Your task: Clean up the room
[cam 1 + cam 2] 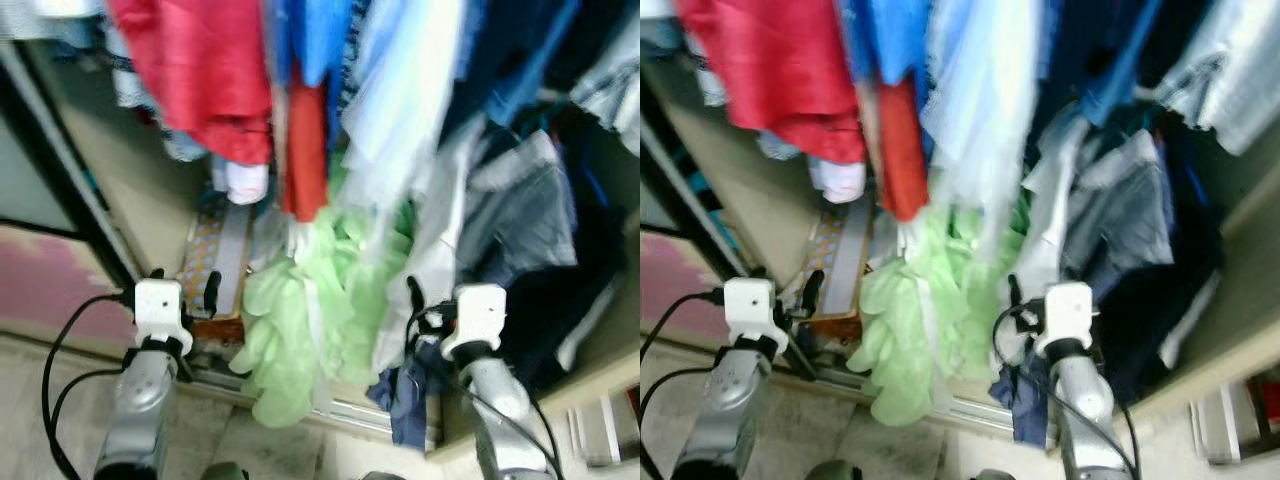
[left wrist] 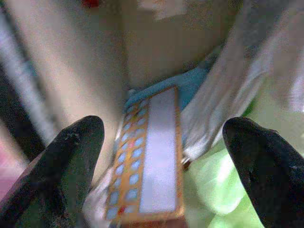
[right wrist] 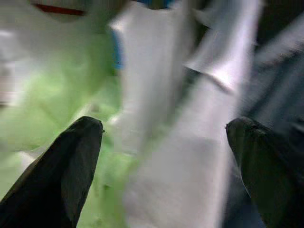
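A pale green garment (image 1: 300,330) spills out of the open wardrobe, its lower end hanging over the sliding-door track (image 1: 340,408) toward the floor, between the two raised arms. The left gripper (image 2: 161,166) is spread wide and empty, aimed at a patterned flat box (image 2: 149,161) in the wardrobe's bottom corner; the right gripper (image 3: 166,161) is likewise splayed and empty, facing a white garment (image 3: 190,142) beside the green one. Tucking the green cloth back in looks like the step: better to gather it low, bunched, and lift it clear of the track. One green garment, one box, two grippers; the hanging clothes overlap too much to count.
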You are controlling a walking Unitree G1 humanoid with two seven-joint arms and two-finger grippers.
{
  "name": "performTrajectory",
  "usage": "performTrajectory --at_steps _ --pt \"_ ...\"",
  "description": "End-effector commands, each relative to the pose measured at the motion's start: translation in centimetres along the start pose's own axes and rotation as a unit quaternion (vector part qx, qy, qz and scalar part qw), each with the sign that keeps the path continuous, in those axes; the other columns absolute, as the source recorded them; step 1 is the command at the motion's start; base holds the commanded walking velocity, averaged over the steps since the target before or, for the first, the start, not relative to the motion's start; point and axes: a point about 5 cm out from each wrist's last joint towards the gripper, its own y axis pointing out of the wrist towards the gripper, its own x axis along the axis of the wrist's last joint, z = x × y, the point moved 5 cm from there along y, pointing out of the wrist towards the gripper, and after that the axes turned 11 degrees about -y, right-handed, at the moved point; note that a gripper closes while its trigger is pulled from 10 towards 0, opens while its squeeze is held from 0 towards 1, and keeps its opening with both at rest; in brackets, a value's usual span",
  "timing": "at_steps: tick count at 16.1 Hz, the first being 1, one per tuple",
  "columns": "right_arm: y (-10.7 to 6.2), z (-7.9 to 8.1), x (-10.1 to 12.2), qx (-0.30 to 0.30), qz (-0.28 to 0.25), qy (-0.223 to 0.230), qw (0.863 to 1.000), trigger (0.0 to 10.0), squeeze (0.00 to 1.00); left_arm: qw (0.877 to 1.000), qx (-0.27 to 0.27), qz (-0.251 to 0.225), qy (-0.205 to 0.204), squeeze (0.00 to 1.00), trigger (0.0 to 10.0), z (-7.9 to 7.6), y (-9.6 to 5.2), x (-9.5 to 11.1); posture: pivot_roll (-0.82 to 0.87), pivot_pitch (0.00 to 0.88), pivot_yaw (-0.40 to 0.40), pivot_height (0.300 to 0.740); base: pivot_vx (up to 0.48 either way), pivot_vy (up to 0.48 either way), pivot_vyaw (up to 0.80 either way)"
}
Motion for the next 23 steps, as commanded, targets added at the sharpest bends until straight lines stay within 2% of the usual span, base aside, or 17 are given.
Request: performTrajectory --at_steps 1,2,4,9,11,13,14,15,20,23 --pt "-0.2 -0.3 0.4 -0.001 -0.007 -0.009 1.0 10.0 0.0 1.0 0.014 0.025 -0.011 0.0 10.0 0.8 -0.7 -0.9 -0.02 0.0 -0.043 0.74 0.0 0.0 0.8" --pt "-0.9 -0.8 0.6 -0.012 -0.004 0.003 1.0 10.0 0.0 0.999 0.021 0.041 -0.016 0.0 10.0 1.5 -1.8 -1.4 -0.02 0.0 -0.047 0.74 0.0 0.0 0.8" --pt "-1.8 -0.7 0.9 -0.008 -0.002 0.007 1.0 10.0 0.0 0.998 -0.022 0.06 -0.029 0.0 10.0 0.9 -3.0 -1.7 -0.02 0.0 -0.057 0.74 0.0 0.0 0.8" --pt "-1.2 0.7 2.6 0.049 -0.024 0.042 0.998 10.0 0.0 0.997 -0.042 0.066 -0.016 0.0 10.0 0.2 -3.5 -0.5 0.0 0.036 -0.05 0.74 0.0 0.0 0.8" --pt "-0.9 0.8 3.1 0.052 -0.029 0.049 0.997 10.0 0.0 0.998 -0.031 0.06 -0.018 0.0 10.0 1.0 -3.4 -0.2 0.01 0.048 -0.049 0.74 0.0 0.0 0.8" --pt "-0.7 0.8 3.3 0.053 -0.03 0.051 0.997 10.0 0.0 0.996 -0.009 0.074 -0.046 0.0 10.0 1.4 -3.1 -0.7 0.0 0.053 -0.053 0.74 0.0 0.0 0.8" --pt "-0.5 0.8 3.4 0.054 -0.029 0.053 0.997 10.0 0.0 0.994 0.023 0.089 -0.064 0.0 10.0 2.1 -2.9 -1.2 0.0 0.054 -0.056 0.74 0.0 0.0 0.8" --pt "-0.3 0.8 3.4 0.056 -0.029 0.054 0.997 10.0 0.0 0.993 -0.001 0.089 -0.073 0.0 10.0 1.8 -2.5 -0.8 0.0 0.063 -0.056 0.74 0.0 0.0 0.8" --pt "-0.2 0.4 3.6 0.052 -0.028 0.054 0.997 10.0 0.0 0.997 -0.001 0.065 -0.041 0.0 10.0 1.7 -1.9 0.7 0.0 0.072 -0.056 0.74 0.0 0.0 0.8" --pt "-0.5 -0.2 3.3 0.037 -0.02 0.048 0.998 10.0 0.0 0.998 -0.002 0.044 -0.044 0.0 10.0 0.6 -2.3 1.4 -0.01 0.073 -0.067 0.74 0.0 0.0 0.8"
